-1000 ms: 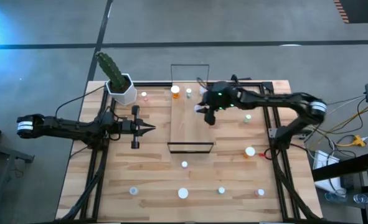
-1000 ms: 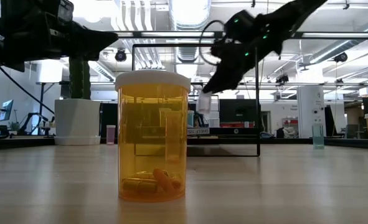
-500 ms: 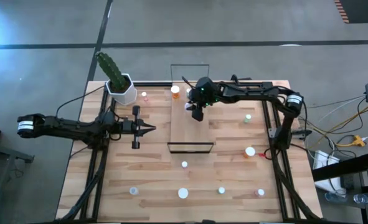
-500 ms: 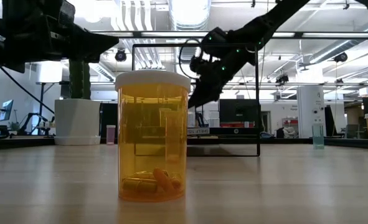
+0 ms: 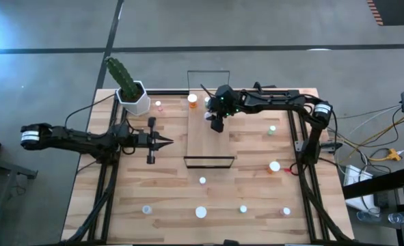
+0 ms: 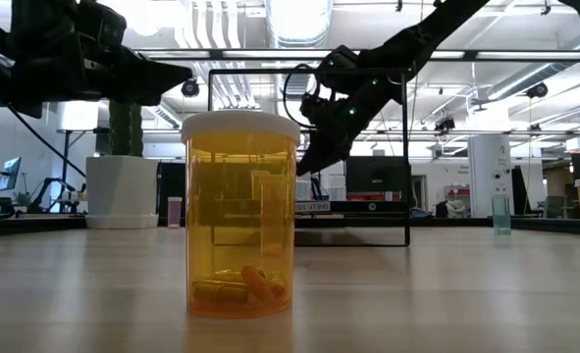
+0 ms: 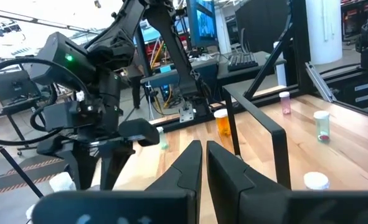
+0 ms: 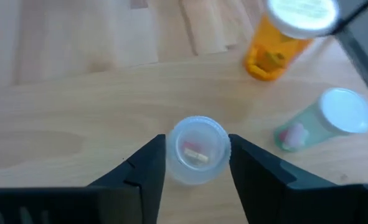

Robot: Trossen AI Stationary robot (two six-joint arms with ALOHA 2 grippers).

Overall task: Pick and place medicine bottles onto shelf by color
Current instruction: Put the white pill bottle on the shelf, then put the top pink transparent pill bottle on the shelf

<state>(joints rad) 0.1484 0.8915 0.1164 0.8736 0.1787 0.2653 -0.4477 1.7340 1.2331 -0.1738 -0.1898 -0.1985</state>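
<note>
Right gripper over the shelf's far end, fingers spread either side of a clear bottle, grip uncertain, orange bottle and green bottle close by, left gripper pinched empty, waiting left of the shelf

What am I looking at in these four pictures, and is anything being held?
Two robot arms work at a wooden table. One picture looks straight down, one looks level across the tabletop, and one comes from each arm's wrist. Small pill bottles stand scattered about. The big orange bottle is simply close to the low camera. The right gripper is over the shelf, jaws around a clear bottle. The left gripper waits beside the shelf, jaws shut, empty.
</note>
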